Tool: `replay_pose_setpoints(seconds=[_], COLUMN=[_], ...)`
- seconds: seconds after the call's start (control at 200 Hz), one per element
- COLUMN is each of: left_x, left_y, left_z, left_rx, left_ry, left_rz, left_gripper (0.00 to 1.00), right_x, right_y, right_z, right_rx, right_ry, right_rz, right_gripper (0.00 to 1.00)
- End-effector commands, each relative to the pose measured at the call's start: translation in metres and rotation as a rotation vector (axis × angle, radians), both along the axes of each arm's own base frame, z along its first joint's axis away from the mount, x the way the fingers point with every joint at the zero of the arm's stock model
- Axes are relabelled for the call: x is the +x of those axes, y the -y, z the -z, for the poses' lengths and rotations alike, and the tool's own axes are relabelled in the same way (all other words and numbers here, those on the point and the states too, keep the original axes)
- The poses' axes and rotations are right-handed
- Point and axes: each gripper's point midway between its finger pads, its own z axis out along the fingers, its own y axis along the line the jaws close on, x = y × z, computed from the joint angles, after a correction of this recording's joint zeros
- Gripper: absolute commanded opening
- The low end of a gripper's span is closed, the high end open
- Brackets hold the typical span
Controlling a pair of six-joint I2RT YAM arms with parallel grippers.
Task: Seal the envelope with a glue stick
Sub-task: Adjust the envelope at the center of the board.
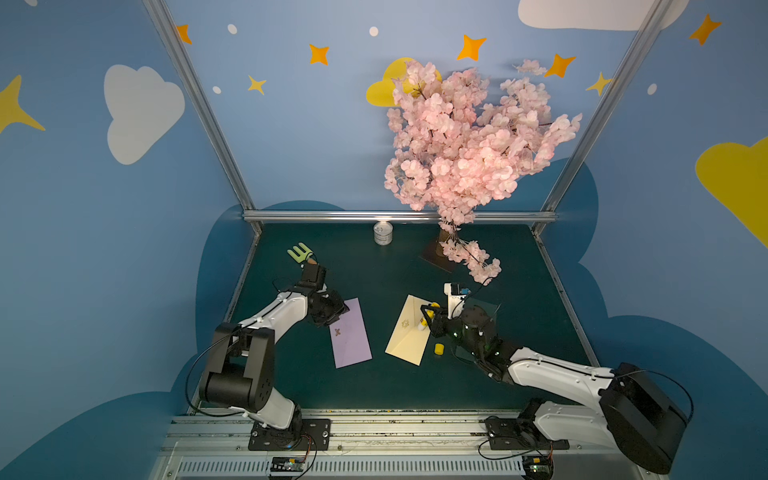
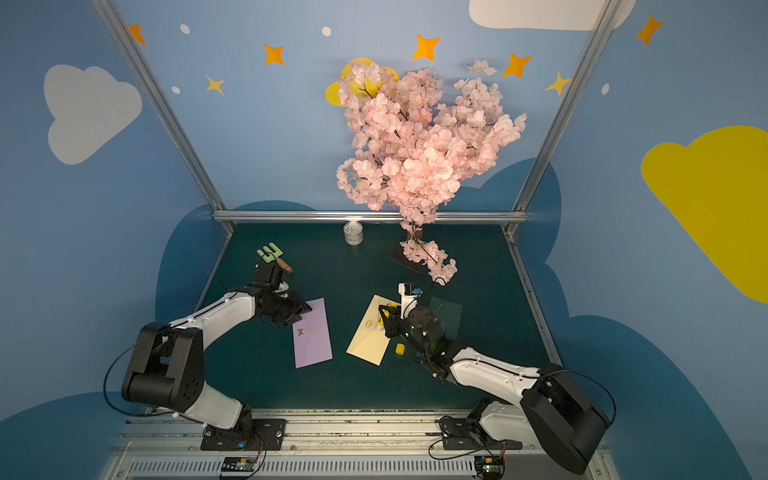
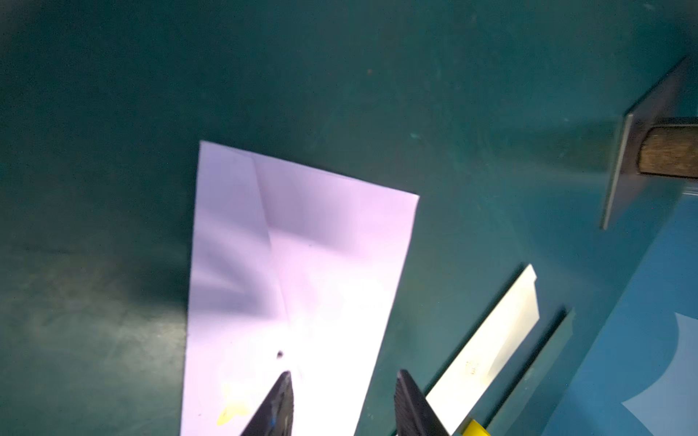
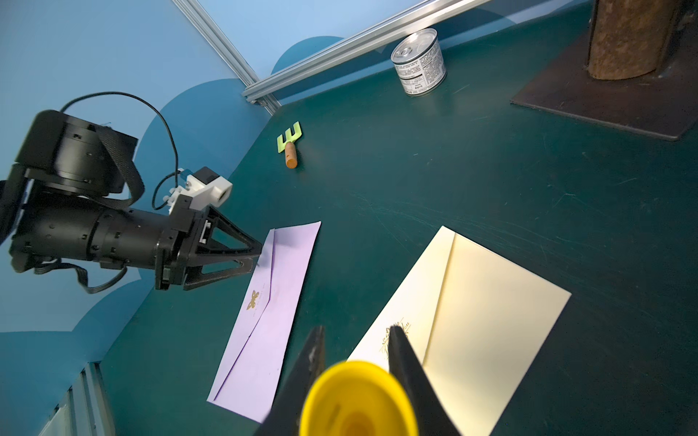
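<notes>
Your table (image 1: 395, 274) is a dark green, finely scratched surface, boxed in by an aluminium frame (image 1: 399, 216) and blue walls (image 1: 291, 124) painted with white and yellow clouds and orange stars. Take the cream envelope (image 1: 409, 332) as your mark; it lies flat near the middle of the table.

Far to its left and further back lies a small green rake (image 1: 300, 252) with a brown handle. Nearer, the left gripper (image 1: 344, 309) hangs over the back corner of a purple envelope (image 1: 351, 336). That envelope lies flat just left of the cream envelope, apart from it. In the left wrist view the fingers (image 3: 281, 400) stand apart with purple paper and a strip of table showing between them; they hold nothing.

Behind the cream envelope, by the back frame, a silver can (image 1: 383, 233) stands upright.

At the cream envelope's right edge the right gripper (image 1: 430, 318) is clamped on the glue stick (image 1: 424, 322). Its whitish tip points down at the paper; you cannot tell whether it touches. The yellow cap (image 1: 439, 348) sits on the table just right of the cream envelope's near corner.

Behind the cream envelope and to its right, a pink blossom tree (image 1: 469, 137) rises from a dark base plate (image 1: 432, 259).
</notes>
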Motion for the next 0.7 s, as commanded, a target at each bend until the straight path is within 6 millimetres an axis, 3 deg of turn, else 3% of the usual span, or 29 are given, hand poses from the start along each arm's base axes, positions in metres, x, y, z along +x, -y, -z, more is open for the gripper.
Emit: replay_pose_setpoints(seconds=[0.0, 0.15, 0.19, 0.265, 0.34, 0.691], left_x=[0.007, -0.006, -0.012, -0.024, -0.036, -0.067], left_y=[0.009, 0.004, 0.001, 0.001, 0.002, 0.008], left_z=[-0.038, -0.043, -0.04, -0.03, -0.019, 0.028], left_rx=[-0.059, -0.041, -0.033, -0.047, -0.042, -0.025], left_ry=[0.115, 0.135, 0.121, 0.087, 0.057, -0.04], left_rz=[0.039, 0.034, 0.019, -0.008, -0.022, -0.047], left_gripper=[0.52, 0.51, 0.42, 0.15, 0.03, 0.02], right_x=[0.003, 0.002, 0.002, 0.002, 0.003, 0.003], right_y=[0.007, 0.01, 0.01, 0.01, 0.009, 0.005], right_z=[-0.014, -0.019, -0.019, -0.017, -0.016, -0.013], right_rx=[0.001, -0.002, -0.003, -0.004, 0.001, 0.007], right_ry=[0.047, 0.059, 0.057, 0.049, 0.044, 0.027], right_rz=[0.021, 0.025, 0.024, 0.025, 0.024, 0.011], right_gripper=[0.0, 0.0, 0.0, 0.0, 0.0, 0.0])
